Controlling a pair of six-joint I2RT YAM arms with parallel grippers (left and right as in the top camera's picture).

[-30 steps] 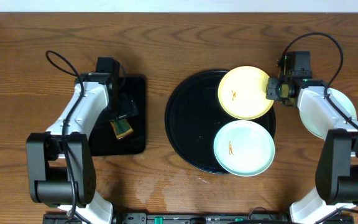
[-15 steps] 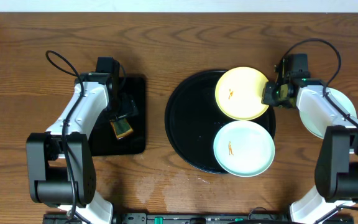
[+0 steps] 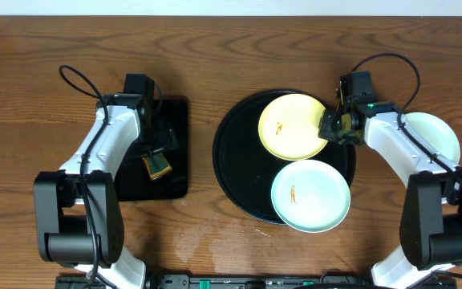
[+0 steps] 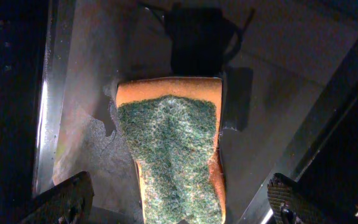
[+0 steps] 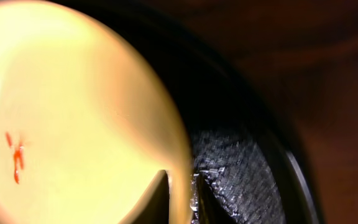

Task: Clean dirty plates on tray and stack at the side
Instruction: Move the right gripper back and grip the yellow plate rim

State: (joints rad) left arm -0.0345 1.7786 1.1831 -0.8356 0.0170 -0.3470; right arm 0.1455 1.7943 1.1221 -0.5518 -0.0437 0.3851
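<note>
The pale yellow plate (image 3: 292,126) with an orange smear lies in the upper part of the round black tray (image 3: 235,168). My right gripper (image 3: 328,128) is shut on its right rim; in the right wrist view the rim sits between the fingers (image 5: 182,196), and the plate (image 5: 73,118) fills the left. A mint-green plate (image 3: 311,194) with a smear lies on the tray's lower right. Another mint-green plate (image 3: 438,136) sits on the table at the far right, partly under my right arm. My left gripper (image 3: 157,157) is open over a green-and-orange sponge (image 4: 173,149).
The sponge (image 3: 156,165) lies on a small rectangular black tray (image 3: 175,172) at the left. The wooden table surrounds both trays. The left half of the round tray is bare.
My right gripper has dragged the yellow plate to the left, further onto the round tray. The mint-green plate below shifted slightly left. The left arm has not moved.
</note>
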